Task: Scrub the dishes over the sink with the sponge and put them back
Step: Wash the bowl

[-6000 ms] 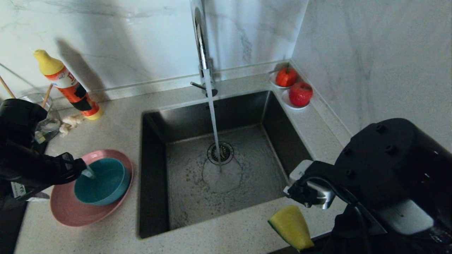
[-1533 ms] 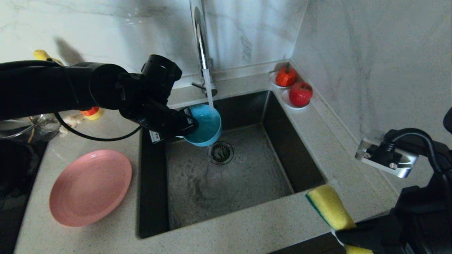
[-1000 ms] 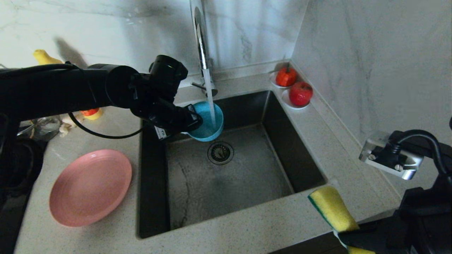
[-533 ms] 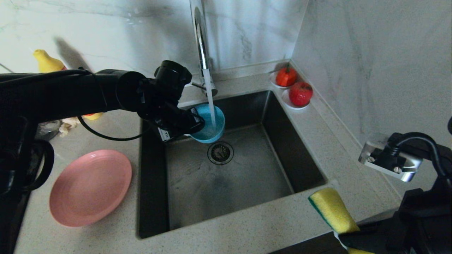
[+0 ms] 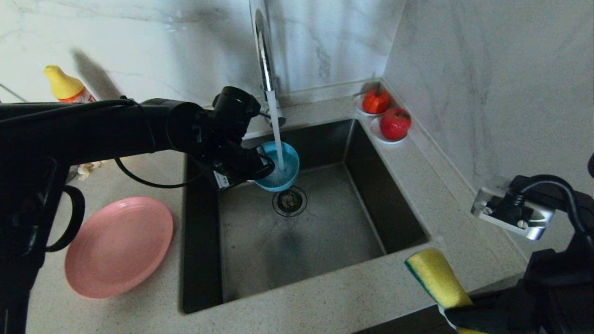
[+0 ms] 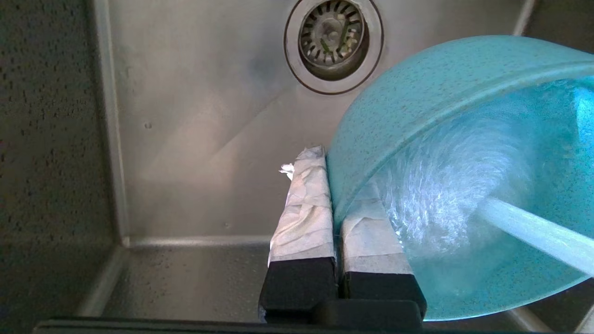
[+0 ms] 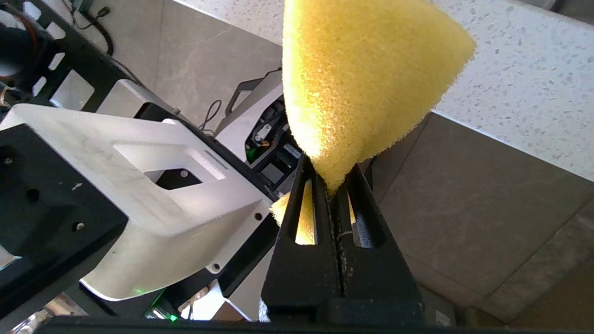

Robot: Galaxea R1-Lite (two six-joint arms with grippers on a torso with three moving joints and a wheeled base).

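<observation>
- We see the sink (image 5: 325,222) centre of the counter, its tap (image 5: 263,55) running; the stream lands inside the bowl, with the drain strainer (image 5: 289,202) below it.
- Our left arm reaches in from the left over the sink's back-left part.
- Pink plate (image 5: 118,246) sits flat on the counter left of the sink, well apart from either gripper.
- Teal-blue bowl (image 5: 280,167) is held above the basin, just above and behind the strainer, tilted, water swirling inside.
- Left gripper (image 6: 332,195) is clamped on the bowl's rim: one taped finger inside the bowl, one outside, wall pinched between, almost no gap.
- Sponge (image 5: 436,278) is over the counter's front-right edge, clear of the sink, green scouring layer facing left in the head view.
- Right gripper (image 7: 335,188) sits low at the front right, fingers squeezed tight across the middle of the sponge.
- Chopsticks: we can't spot them.
- Two red fruits (image 5: 385,113) on white saucers at the back-right corner; yellow-capped bottle (image 5: 67,86) against the back wall, left.
</observation>
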